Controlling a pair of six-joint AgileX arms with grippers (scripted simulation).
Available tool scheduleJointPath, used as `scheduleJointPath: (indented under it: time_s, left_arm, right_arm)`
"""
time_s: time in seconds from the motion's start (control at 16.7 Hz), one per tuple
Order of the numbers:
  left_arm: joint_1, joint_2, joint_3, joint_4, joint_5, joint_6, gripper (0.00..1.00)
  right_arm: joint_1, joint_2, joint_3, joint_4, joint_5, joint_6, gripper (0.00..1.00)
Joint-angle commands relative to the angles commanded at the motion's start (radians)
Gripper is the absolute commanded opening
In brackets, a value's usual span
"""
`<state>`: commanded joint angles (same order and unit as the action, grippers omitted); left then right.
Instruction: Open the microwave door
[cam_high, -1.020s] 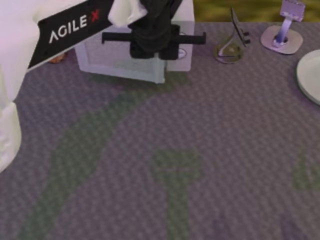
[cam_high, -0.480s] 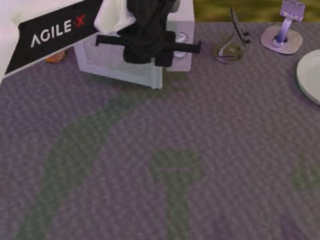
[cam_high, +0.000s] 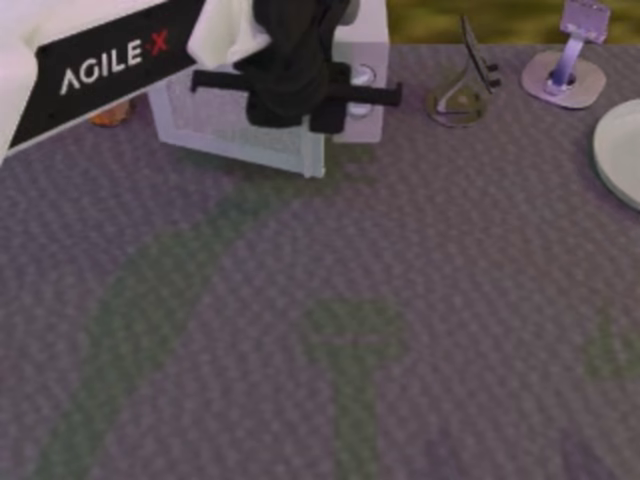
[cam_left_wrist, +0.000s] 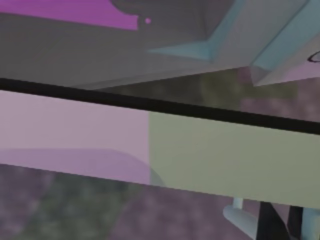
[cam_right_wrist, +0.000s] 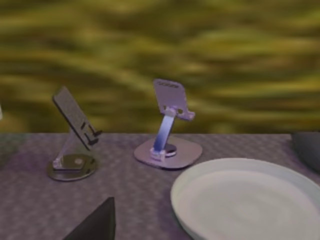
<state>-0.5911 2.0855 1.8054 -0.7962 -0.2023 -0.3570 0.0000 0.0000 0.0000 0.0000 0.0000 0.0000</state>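
Left gripper (cam_high: 295, 92) hangs over the microwave (cam_high: 365, 25) at the table's far left, above the microwave door (cam_high: 240, 135), which stands slightly ajar. Whether its fingers grip anything, I cannot tell.

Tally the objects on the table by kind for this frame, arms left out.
Microwave: 1
Phone stands: 2, one dark, one lilac
White plate: 1
Small orange object, partly hidden under the left arm: 1
Dark grey object, partly in view behind the plate: 1
Total: 6
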Motion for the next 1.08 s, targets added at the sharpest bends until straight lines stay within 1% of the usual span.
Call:
scheduleJointPath:
  time_s: [0.84, 0.96, 1.08]
  left_arm:
    - [0.000, 0.000, 0.000, 0.000, 0.000, 0.000, 0.00]
    - [-0.006, 0.000, -0.004, 0.003, 0.007, -0.001, 0.00]
    - [0.000, -0.023, -0.038, 0.018, 0.020, 0.027, 0.00]
  right_arm:
    - [0.000, 0.000, 0.000, 0.000, 0.000, 0.000, 1.00]
    - [0.000, 0.000, 0.000, 0.000, 0.000, 0.000, 1.00]
    - [0.000, 0.000, 0.000, 0.000, 0.000, 0.000, 1.00]
